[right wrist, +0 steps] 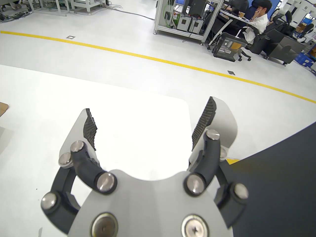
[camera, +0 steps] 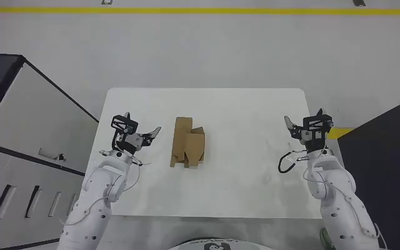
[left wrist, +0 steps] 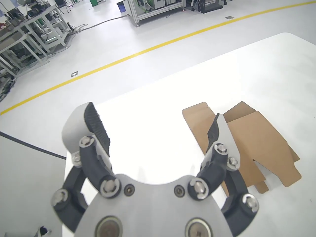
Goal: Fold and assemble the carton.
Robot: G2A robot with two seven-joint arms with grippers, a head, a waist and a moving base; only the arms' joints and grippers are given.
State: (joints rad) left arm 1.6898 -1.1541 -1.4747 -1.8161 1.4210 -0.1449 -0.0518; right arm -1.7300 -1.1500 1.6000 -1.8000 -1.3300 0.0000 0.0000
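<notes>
Lying flat on the white rectangular table (camera: 250,187), the brown cardboard carton (camera: 187,145) is resting between the left gripper (left wrist: 154,114) and the right gripper (right wrist: 149,106), both hovering spread and empty.

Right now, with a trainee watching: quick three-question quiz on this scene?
1. True or false: the carton lies flat on the table, not yet assembled.
2. Fill in: the left gripper and the right gripper are both ____ (open/shut).
3. Which is nearer the carton? A) left gripper B) right gripper C) both equally near

Key: 1 true; 2 open; 3 A.
</notes>
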